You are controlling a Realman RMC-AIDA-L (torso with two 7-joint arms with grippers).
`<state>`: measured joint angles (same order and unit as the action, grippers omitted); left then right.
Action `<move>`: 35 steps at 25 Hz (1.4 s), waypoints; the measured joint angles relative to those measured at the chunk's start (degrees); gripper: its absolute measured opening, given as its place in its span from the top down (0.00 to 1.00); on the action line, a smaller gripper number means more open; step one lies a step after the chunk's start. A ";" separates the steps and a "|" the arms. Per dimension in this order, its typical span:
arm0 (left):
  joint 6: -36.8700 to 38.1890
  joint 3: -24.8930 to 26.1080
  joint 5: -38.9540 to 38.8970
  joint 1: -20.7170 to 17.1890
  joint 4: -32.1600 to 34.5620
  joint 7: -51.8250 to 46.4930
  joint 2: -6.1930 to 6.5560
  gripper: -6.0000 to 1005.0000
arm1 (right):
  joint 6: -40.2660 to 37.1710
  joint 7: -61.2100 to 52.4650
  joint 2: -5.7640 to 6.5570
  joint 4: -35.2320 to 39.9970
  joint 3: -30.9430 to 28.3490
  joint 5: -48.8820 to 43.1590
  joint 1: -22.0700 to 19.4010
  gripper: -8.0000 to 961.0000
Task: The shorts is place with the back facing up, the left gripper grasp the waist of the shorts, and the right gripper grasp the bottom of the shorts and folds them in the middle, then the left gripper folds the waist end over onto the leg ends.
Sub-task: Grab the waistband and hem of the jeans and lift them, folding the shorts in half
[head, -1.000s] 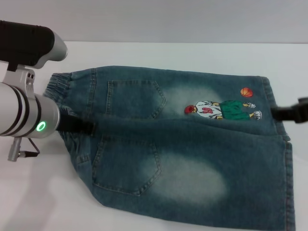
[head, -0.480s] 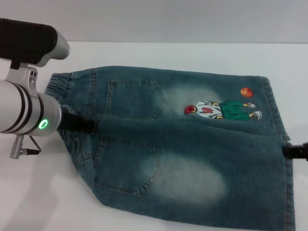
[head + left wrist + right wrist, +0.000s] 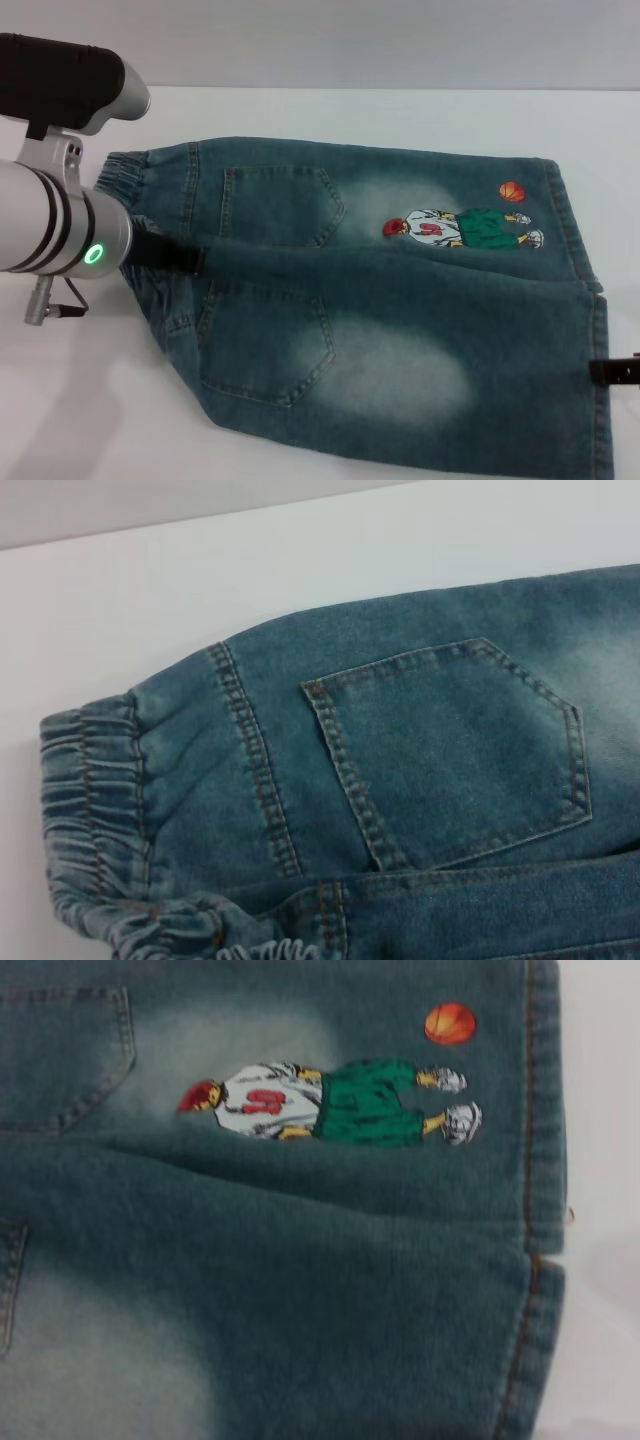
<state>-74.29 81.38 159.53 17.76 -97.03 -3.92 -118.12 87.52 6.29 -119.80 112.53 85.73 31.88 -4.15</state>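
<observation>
Head view: nearest the robot lies the leg of the shorts (image 3: 390, 330) that carries the larger faded patch. Its stitched hem runs off the lower right, where the right gripper (image 3: 622, 371) shows only as a black tip just beside the bottom of the shorts (image 3: 598, 390). Whether its fingers are spread or closed cannot be told. Judging by that position, it is lined up to take the near leg hem for the lengthwise fold.

Midway, the left gripper (image 3: 172, 254) reaches in over the waist of the shorts (image 3: 128, 178). Its dark jaw lies against the bunched elastic, closed on the fabric. That hold would suit folding the near leg over the far one.

Farther off are the second back pocket (image 3: 450, 750), the cartoon print (image 3: 330, 1100) and the far hem. Bare white table (image 3: 400, 110) beyond the far edge leaves room for folding, while the near side has little margin in view.
</observation>
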 joint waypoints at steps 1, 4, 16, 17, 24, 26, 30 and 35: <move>0.00 0.00 0.00 0.00 0.00 0.00 0.00 0.95 | 0.00 -0.01 0.00 -0.17 0.02 0.02 -0.25 0.34; 0.05 0.00 0.00 0.27 0.58 0.02 0.00 0.95 | 0.05 -0.02 0.00 -0.28 -0.21 0.04 -1.14 0.34; 0.09 0.00 -0.01 0.99 1.32 0.15 -0.01 0.95 | -0.33 -0.05 0.00 -3.51 0.03 1.94 -2.42 0.34; 0.09 0.00 -0.01 0.99 1.32 0.15 -0.01 0.95 | -0.37 -0.05 0.00 -4.08 0.19 2.13 -2.44 0.34; 0.04 0.01 -0.01 1.19 1.49 0.24 0.07 0.94 | -0.59 -0.06 0.00 -5.10 0.47 2.94 -2.90 0.34; -0.09 0.01 -0.01 1.26 1.49 0.25 0.09 0.94 | -0.78 -0.05 0.00 -5.72 0.91 3.24 -2.90 0.34; -0.16 0.00 -0.01 1.31 1.50 0.31 0.12 0.94 | -1.19 -0.05 0.00 -6.66 1.28 4.16 -2.84 0.34; -0.28 0.01 -0.01 1.32 1.49 0.39 0.17 0.94 | -1.37 -0.05 0.00 -7.74 1.82 4.43 -2.90 0.34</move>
<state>-74.57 81.39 159.52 19.08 -95.53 -3.53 -117.95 86.15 6.23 -119.79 104.80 87.55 36.32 -7.05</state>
